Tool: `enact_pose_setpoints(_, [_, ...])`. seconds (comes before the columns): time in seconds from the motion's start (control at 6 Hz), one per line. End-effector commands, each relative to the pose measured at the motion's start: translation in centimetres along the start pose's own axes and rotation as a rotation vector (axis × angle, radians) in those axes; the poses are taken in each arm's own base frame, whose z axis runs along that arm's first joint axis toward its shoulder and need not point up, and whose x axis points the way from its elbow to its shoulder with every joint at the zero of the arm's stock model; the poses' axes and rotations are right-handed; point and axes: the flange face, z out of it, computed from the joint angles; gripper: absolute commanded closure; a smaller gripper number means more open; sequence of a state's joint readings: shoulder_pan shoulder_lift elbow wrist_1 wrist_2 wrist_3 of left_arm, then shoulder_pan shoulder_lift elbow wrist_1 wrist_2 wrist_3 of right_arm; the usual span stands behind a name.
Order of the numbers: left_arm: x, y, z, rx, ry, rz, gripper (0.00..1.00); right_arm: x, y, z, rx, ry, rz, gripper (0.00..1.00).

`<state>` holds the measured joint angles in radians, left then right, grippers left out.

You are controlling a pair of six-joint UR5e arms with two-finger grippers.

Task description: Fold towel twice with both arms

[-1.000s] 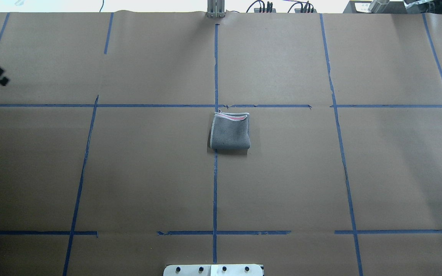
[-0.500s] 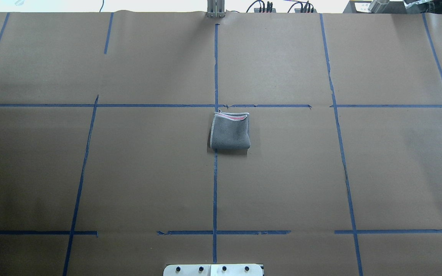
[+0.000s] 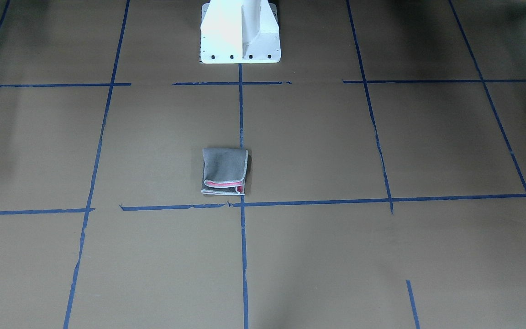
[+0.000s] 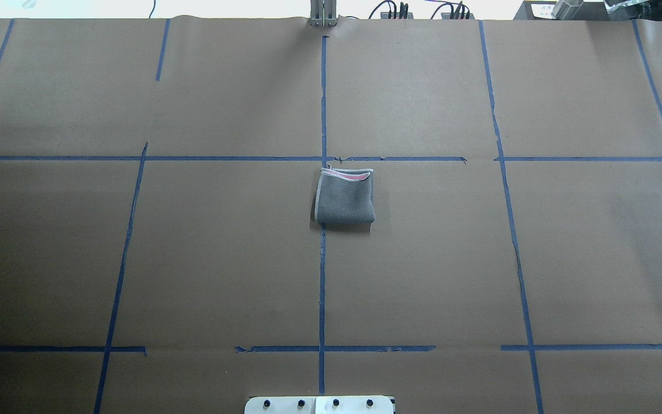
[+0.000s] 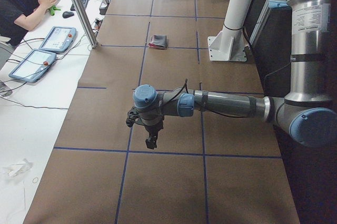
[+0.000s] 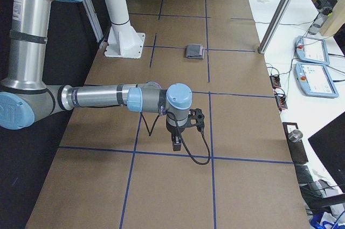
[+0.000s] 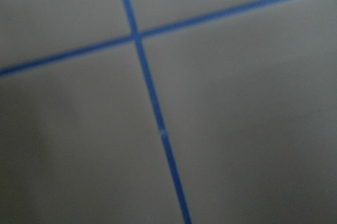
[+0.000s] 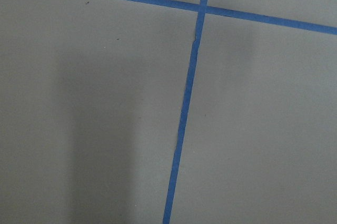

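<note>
The towel (image 4: 344, 198) lies folded into a small square near the table's middle, grey face up, with a pink strip and pale edging along its far side. It also shows in the front-facing view (image 3: 224, 171) and small in the side views (image 5: 158, 41) (image 6: 194, 51). My left gripper (image 5: 151, 142) hangs over the table far out to the left, away from the towel. My right gripper (image 6: 176, 144) hangs far out to the right. I cannot tell whether either is open or shut. Both wrist views show only paper and tape.
Brown paper with blue tape lines (image 4: 322, 276) covers the table. The white pedestal base (image 3: 240, 32) stands at the robot's edge. A metal post (image 5: 79, 10) and tablets (image 5: 58, 38) sit on the operators' side, where a person (image 5: 23, 2) sits.
The left gripper, at the overhead view's left edge one second ago, has moved out of that view. The towel has not moved.
</note>
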<state>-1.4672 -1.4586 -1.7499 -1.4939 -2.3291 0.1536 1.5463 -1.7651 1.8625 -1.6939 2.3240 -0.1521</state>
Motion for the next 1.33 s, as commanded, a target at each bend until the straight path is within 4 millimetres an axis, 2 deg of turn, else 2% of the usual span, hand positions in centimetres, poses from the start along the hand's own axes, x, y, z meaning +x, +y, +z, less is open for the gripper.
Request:
enact_pose_setpoints(0.0, [-0.1, 0.2, -1.5, 0.028, -0.016, -0.004, 0.00, 0.0, 0.0, 0.1, -0.001, -0.002, 0.001, 0.00])
enact_pose_setpoints(0.33, [0.3, -0.1, -1.9, 0.039, -0.016, 0.007, 0.00, 0.1, 0.0, 0.1, -0.002, -0.003, 0.001, 0.00])
enact_pose_setpoints(0.5, [1.3, 0.7, -2.9, 0.053, -0.012, 0.018, 0.00, 0.2, 0.1, 0.3, -0.004, -0.007, 0.003, 0.00])
enact_pose_setpoints(0.67, [1.1, 1.5, -2.5, 0.047, -0.013, 0.014, 0.00, 0.2, 0.1, 0.3, -0.004, -0.008, 0.003, 0.00])
enact_pose_setpoints(1.17, [0.7, 1.7, -2.0, 0.036, -0.014, 0.004, 0.00, 0.1, 0.2, 0.3, -0.002, -0.022, 0.004, 0.00])
